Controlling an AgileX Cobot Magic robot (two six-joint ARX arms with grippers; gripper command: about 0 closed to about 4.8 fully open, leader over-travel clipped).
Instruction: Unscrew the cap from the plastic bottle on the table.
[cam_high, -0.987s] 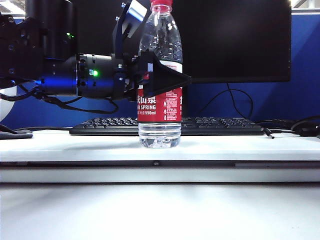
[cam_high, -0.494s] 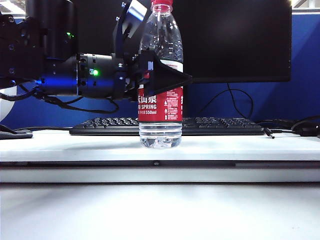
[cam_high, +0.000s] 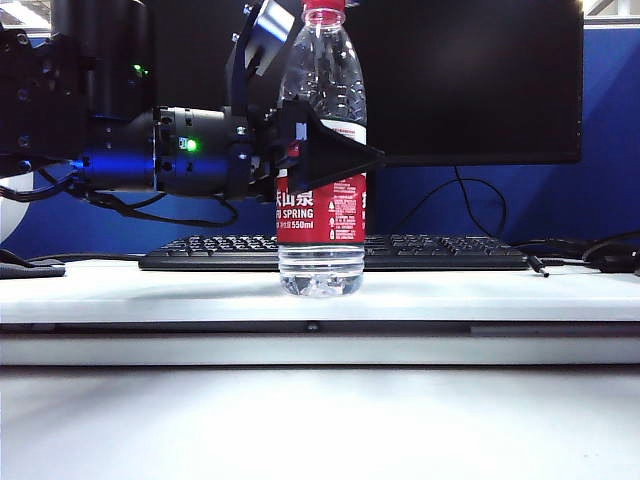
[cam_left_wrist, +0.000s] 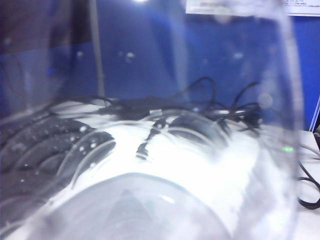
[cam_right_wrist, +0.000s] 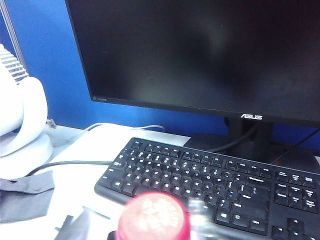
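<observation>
- Since the earlier frame the bottle (cam_high: 320, 150) is sitting a hair to the right; the right gripper is shifting too.
- Table (cam_high: 120, 290) is carrying the bottle, upright before the keyboard (cam_high: 440, 252).
- Left gripper (cam_high: 315, 158) is clamping its label band.
- Right gripper is mostly out of frame; it is open, but how far and whether it is closing cannot be told.
- Cap (cam_high: 323, 11) is still sitting on; unscrewing is remaining.

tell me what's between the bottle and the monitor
The black keyboard lies on the table between the plastic bottle and the monitor, shown in the exterior view.
</observation>
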